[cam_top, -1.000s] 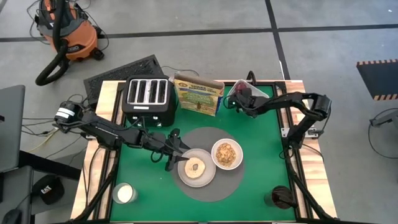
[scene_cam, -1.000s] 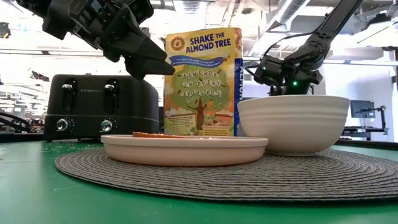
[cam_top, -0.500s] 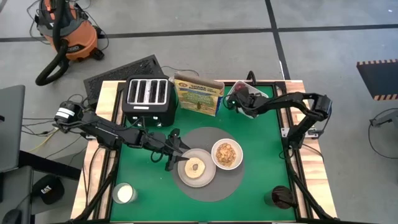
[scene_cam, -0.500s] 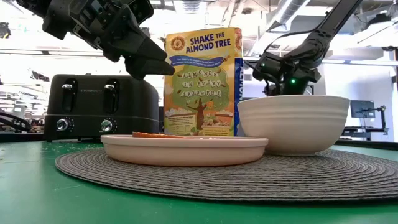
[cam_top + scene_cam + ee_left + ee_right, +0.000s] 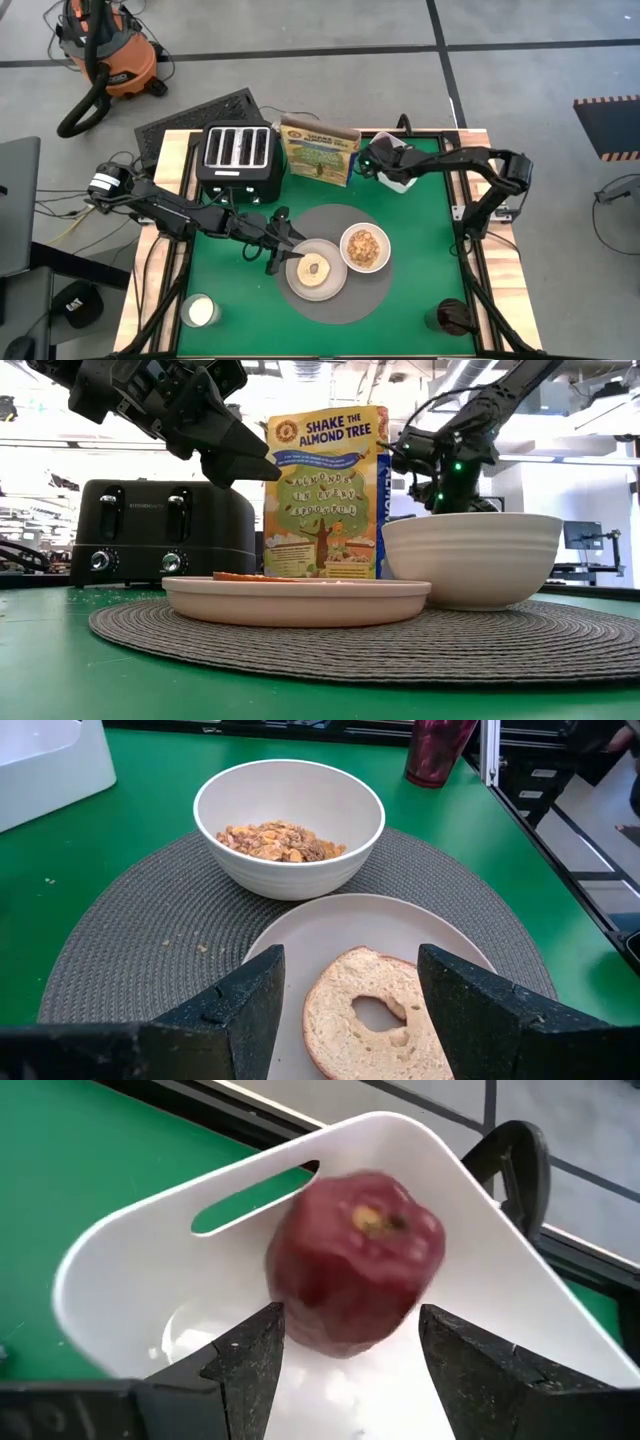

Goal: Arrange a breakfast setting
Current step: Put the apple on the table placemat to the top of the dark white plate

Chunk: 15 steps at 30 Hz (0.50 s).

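Note:
A pale plate with a round toasted bread piece and a white bowl of brown cereal stand on a round grey placemat. My left gripper hangs open and empty just above the plate's left rim, its fingers on either side of the bread without touching it. My right gripper is at the far side, part open over a small dark-red fruit in the white container. No spoon is in view. My right gripper has the dark-red fruit lined up between its two fingers, not yet gripped. The fruit lies in the white container, its stem end facing away from the wrist.
A black four-slot toaster and an upright cereal box stand at the far edge, the box right beside my right gripper. A white cup stands at the near left and a dark cup at the near right.
My right gripper has risen and gone toward the table's left, from over the white container toward the cereal box. The container stays in place and still holds the fruit. My left gripper has kept still.

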Each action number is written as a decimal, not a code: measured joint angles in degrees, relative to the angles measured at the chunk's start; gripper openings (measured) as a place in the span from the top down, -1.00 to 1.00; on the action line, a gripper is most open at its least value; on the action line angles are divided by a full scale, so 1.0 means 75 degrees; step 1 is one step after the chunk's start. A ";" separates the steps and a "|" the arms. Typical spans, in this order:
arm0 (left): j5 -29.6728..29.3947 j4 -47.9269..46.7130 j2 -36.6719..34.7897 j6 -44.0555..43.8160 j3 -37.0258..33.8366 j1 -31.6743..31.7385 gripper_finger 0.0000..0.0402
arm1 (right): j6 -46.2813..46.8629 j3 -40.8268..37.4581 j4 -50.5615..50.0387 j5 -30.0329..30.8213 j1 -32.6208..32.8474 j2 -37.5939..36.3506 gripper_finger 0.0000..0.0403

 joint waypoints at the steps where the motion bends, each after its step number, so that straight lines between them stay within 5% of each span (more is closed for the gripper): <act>1: 0.0000 0.0002 0.0000 0.0000 0.0000 0.0000 -0.07 | 0.0070 0.0124 -0.0241 0.0000 0.0022 -0.0019 -0.29; 15: 0.0000 -0.0176 0.0003 -0.0082 -0.0003 0.0000 -0.07 | 0.0060 0.0377 -0.2183 -0.0023 0.0226 -0.1652 -0.29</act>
